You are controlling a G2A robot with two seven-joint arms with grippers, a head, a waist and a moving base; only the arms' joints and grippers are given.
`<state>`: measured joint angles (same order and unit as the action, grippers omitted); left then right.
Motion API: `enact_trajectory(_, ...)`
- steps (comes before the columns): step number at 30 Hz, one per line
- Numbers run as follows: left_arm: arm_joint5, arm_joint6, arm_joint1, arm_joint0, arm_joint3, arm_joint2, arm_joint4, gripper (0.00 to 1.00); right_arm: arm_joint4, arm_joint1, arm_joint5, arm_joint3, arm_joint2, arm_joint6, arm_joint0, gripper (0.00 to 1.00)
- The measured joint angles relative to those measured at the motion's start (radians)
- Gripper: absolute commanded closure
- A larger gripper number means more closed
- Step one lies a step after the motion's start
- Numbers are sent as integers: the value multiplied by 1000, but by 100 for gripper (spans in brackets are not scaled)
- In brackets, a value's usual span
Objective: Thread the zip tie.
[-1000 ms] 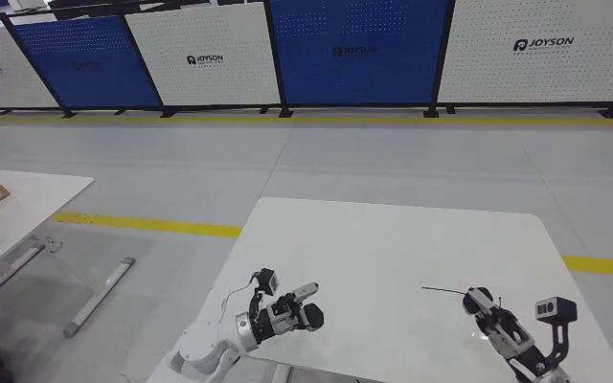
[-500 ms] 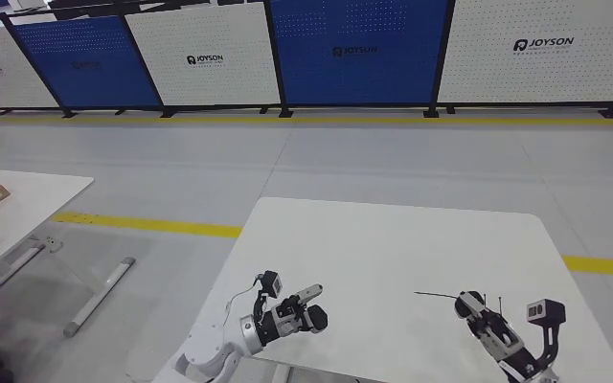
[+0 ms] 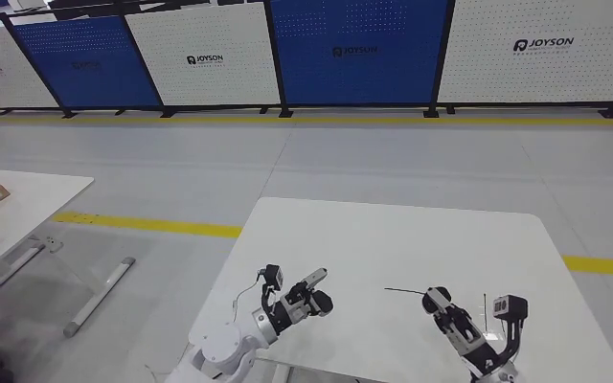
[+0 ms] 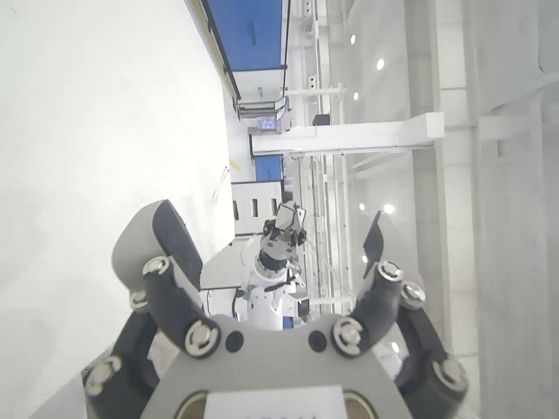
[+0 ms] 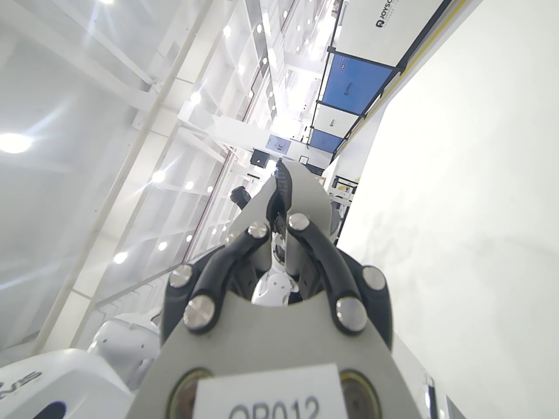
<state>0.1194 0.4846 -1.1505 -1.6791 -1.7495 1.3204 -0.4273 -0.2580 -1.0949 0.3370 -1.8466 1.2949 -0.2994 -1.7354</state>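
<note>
Zip tie [image 3: 404,291], clamped in right jaws, has moved toward open left jaws; threading approach under way.

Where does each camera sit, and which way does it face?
Top view: overhead, looking down at the table; left gripper and right gripper show.
Left wrist view: on that wrist, facing across the table past the open left gripper.
Right wrist view: on that wrist, facing the hall past the right gripper, shut on the zip tie.
All share the table.
</note>
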Motion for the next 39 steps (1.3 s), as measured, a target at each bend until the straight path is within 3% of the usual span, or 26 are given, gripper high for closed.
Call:
enact_trajectory(18, -1, 3, 0, -1, -1, 1, -2, 0, -2, 0, -1, 0, 2, -2, 0, 100)
enact_trajectory(27, -1, 3, 0, -1, -1, 1, -1, 0, 43, -10, -61, -22, -28, 55, -3, 100)
enact_trajectory(39, -1, 3, 0, -1, -1, 1, -1, 0, 35, -11, -59, -26, -26, 57, -8, 100)
